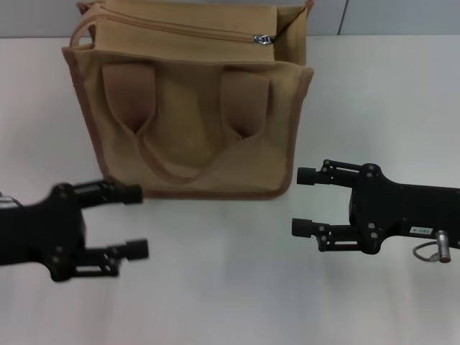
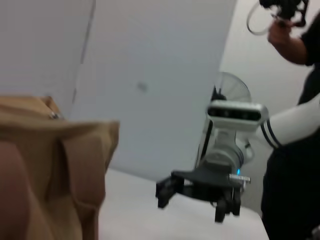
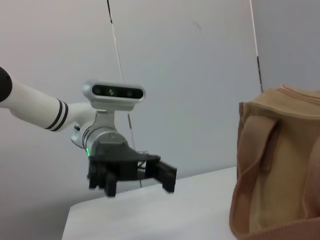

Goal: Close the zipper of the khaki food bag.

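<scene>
The khaki food bag (image 1: 190, 122) stands upright at the back middle of the white table, its handle side facing me. The zipper (image 1: 180, 29) runs along its top, with the silver pull tab (image 1: 263, 39) near the right end. My left gripper (image 1: 135, 221) is open and empty, low in front of the bag's left corner. My right gripper (image 1: 302, 202) is open and empty, just right of the bag's lower right corner. The left wrist view shows the bag (image 2: 50, 165), the pull tab (image 2: 53, 115) and the right gripper (image 2: 192, 202). The right wrist view shows the bag (image 3: 275, 165) and the left gripper (image 3: 137, 185).
The white table (image 1: 230, 302) stretches in front of the bag and to both sides. A grey wall runs behind it. In the left wrist view a person (image 2: 292, 35) and a fan (image 2: 232, 87) are beyond the table.
</scene>
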Motion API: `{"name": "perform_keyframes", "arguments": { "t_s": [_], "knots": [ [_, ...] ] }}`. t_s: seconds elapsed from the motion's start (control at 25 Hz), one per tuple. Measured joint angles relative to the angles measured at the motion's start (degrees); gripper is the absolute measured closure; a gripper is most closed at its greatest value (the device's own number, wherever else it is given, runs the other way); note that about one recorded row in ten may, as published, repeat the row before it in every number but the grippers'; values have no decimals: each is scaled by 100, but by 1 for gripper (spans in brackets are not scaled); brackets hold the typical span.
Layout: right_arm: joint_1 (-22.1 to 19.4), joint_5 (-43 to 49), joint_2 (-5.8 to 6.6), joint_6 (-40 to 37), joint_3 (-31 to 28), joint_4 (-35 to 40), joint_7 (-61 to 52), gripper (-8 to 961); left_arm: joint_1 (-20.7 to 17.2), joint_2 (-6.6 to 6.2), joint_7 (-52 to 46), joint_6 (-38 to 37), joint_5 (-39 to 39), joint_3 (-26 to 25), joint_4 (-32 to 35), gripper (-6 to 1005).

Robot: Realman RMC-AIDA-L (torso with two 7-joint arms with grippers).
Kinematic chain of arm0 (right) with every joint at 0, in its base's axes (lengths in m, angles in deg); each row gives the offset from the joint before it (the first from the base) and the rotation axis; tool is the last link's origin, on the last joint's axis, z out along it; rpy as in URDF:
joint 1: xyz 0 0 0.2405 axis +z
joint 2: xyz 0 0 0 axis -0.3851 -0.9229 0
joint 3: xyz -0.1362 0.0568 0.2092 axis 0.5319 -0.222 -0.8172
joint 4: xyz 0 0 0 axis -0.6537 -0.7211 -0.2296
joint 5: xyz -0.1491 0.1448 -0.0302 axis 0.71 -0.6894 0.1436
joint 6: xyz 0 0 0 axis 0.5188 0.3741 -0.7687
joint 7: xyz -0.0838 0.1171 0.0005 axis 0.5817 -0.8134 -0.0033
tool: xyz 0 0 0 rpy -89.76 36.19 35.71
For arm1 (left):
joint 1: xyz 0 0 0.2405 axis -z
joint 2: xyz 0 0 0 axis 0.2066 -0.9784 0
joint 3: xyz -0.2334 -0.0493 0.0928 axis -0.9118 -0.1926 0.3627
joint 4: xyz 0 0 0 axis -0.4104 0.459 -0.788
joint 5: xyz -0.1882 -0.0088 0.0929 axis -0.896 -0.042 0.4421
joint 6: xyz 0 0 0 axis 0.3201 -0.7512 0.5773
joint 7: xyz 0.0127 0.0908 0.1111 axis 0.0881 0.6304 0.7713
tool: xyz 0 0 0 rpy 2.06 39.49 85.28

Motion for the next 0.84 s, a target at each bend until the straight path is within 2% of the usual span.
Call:
{"name": "perform_keyframes", "arguments": {
  "t_s": [0.16, 0.84],
  "knots": [
    [4, 4, 0, 15, 0, 0, 3, 165, 29, 59, 105, 102, 173, -24, 5, 197],
    [48, -7, 0, -6, 0, 3, 15, 165, 43, 54, 121, 110, 190, 26, 15, 197]
  ]
}}
